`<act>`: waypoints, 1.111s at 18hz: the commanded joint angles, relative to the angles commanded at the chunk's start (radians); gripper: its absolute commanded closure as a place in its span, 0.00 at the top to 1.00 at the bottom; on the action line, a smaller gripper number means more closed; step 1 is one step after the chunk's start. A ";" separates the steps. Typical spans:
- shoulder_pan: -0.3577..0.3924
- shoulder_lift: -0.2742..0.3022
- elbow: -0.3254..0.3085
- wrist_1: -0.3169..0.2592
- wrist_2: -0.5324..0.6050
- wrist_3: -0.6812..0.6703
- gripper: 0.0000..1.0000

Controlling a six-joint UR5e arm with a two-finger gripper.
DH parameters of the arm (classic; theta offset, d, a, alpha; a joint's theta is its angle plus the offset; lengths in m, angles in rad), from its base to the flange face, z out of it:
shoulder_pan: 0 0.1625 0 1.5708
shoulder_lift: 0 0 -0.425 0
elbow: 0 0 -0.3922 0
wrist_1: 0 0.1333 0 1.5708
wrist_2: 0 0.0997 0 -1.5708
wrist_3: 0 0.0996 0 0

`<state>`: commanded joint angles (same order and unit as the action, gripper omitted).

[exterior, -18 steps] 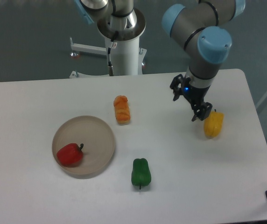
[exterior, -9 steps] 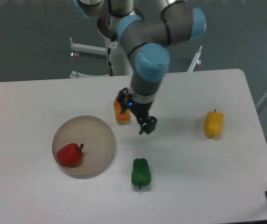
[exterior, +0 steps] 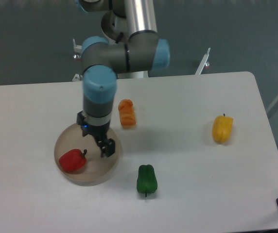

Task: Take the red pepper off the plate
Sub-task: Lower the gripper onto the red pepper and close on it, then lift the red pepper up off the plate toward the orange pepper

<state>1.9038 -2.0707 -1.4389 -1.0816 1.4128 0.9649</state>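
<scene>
The red pepper [exterior: 72,160] lies on the left side of the round beige plate [exterior: 70,137], its dark stem pointing right. My gripper [exterior: 96,138] hangs over the right half of the plate, just right of and a little behind the pepper. Its jaws stand open and hold nothing. It is apart from the pepper. How high it is above the plate I cannot tell.
An orange-brown bread roll lies behind and to the right of the plate. A green pepper [exterior: 147,179] lies right of the plate near the front. A yellow pepper [exterior: 222,128] lies far right. The arm's base [exterior: 129,63] stands at the table's back edge.
The arm has swung left across the table, from beside the yellow pepper, past the orange-brown bread roll, to over the plate. The peppers and the plate have not moved.
</scene>
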 joint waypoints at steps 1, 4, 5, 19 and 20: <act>-0.006 -0.014 0.000 0.014 0.000 0.000 1.00; -0.029 -0.042 -0.003 0.022 0.000 0.000 1.00; -0.031 -0.046 -0.003 0.022 0.000 0.002 1.00; -0.055 -0.114 0.011 0.022 0.052 0.015 0.71; -0.055 -0.109 0.018 0.022 0.052 0.011 0.63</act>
<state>1.8484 -2.1798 -1.4205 -1.0600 1.4650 0.9757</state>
